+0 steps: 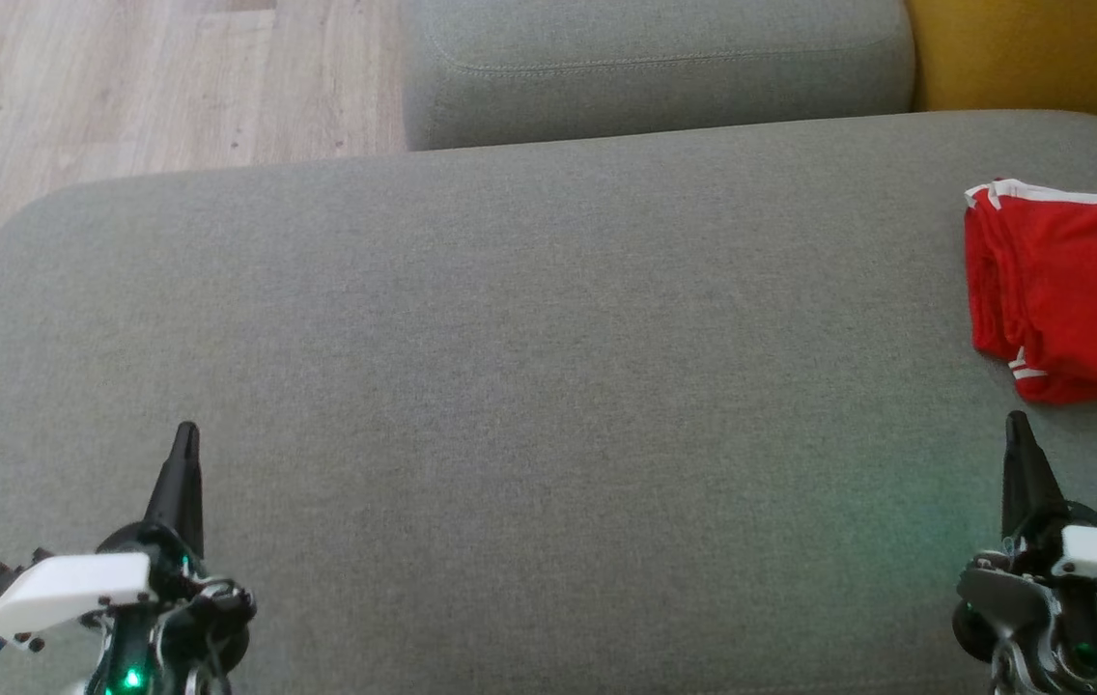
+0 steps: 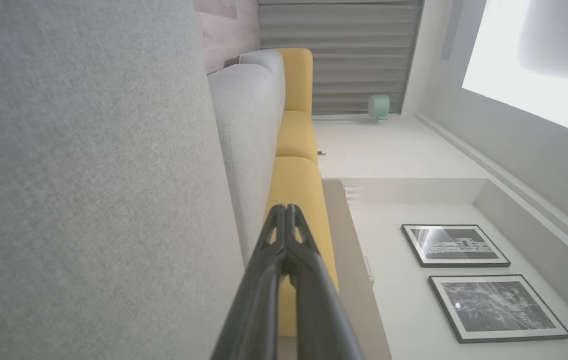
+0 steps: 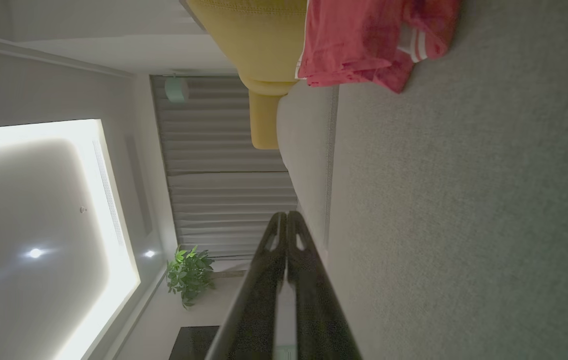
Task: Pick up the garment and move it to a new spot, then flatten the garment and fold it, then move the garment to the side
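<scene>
The garment (image 1: 1070,290) is red with white stripes and lies folded at the right edge of the grey cushion (image 1: 529,386); its right part is cut off by the head view's edge. It also appears at the top of the right wrist view as the garment (image 3: 364,40). My right gripper (image 1: 1019,425) is shut and empty, just in front of the garment and apart from it; its tips meet in its own view (image 3: 286,216). My left gripper (image 1: 186,432) is shut and empty at the lower left, far from the garment, tips together (image 2: 284,209).
A second grey cushion (image 1: 655,68) sits behind the large one, with a yellow cushion (image 1: 1041,48) at the back right. Pale wooden floor (image 1: 124,87) lies beyond the cushion's far left edge. Walls, curtains and framed pictures (image 2: 464,270) show in the wrist views.
</scene>
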